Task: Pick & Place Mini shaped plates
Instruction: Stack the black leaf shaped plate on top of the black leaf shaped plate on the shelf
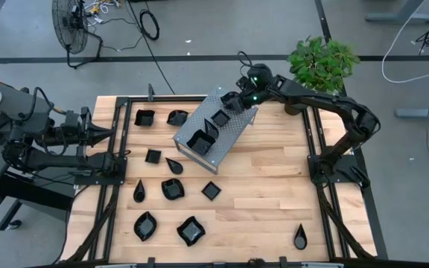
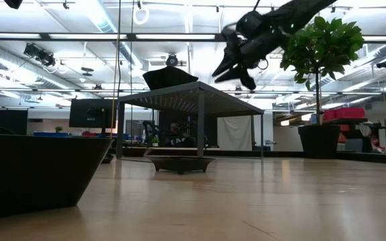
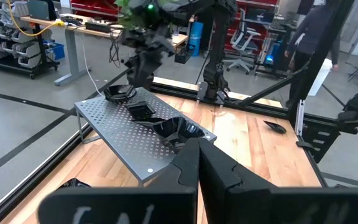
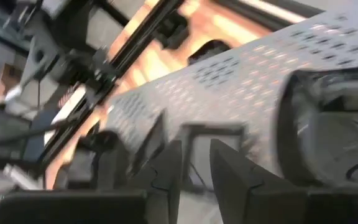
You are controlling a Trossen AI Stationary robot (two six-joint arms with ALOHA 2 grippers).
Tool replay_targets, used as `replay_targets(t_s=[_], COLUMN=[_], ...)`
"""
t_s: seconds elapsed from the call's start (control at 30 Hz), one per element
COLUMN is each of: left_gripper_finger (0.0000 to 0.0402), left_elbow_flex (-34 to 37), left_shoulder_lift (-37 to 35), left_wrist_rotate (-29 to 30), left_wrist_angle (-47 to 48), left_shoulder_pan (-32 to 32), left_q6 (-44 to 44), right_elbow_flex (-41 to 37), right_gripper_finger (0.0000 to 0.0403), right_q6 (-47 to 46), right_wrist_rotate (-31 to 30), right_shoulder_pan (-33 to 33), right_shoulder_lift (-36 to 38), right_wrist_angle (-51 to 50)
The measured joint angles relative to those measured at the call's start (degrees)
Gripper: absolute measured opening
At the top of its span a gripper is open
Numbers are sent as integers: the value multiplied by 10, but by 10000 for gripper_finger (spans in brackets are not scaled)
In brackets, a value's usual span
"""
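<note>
Pale wood table (image 1: 259, 193), workshop floor beyond

Mini shaped plates (image 1: 172, 189) scatter toward 7 o'clock; some on the grey box (image 1: 233, 128). Right gripper (image 1: 242, 91) — fingers parted, nothing held — hovers at 12 (left gripper (image 1: 109, 135) clenched, 9 o'clock).

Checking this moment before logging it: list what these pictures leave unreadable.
- Right wrist view: motion blur smears the perforated grey metal box; dish shapes unreadable.
- Low view: a near glossy black dish blocks the left table; the box top is seen edge-on.
- High view: right claw covers the box's far corner; release unclear.
</note>
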State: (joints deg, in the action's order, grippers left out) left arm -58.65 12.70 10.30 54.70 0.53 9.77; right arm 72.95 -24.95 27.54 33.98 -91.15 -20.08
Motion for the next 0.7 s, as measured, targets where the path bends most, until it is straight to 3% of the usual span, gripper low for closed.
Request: replay_targets(t_s=[0.37, 0.7], left_gripper_finger=[5, 5], left_elbow_flex=[0, 0], left_shoulder_lift=[0, 0], left_wrist_rotate=[0, 0], left_wrist_angle=[0, 0], left_shoulder_pan=[0, 0], left_q6=[0, 0], right_elbow_flex=[0, 0], right_gripper_finger=[91, 91], right_q6=[83, 93], right_wrist_rotate=[-2, -81], right_shoulder_pan=[-147, -272], right_shoulder_lift=[58, 58], right_wrist_angle=[-111, -158])
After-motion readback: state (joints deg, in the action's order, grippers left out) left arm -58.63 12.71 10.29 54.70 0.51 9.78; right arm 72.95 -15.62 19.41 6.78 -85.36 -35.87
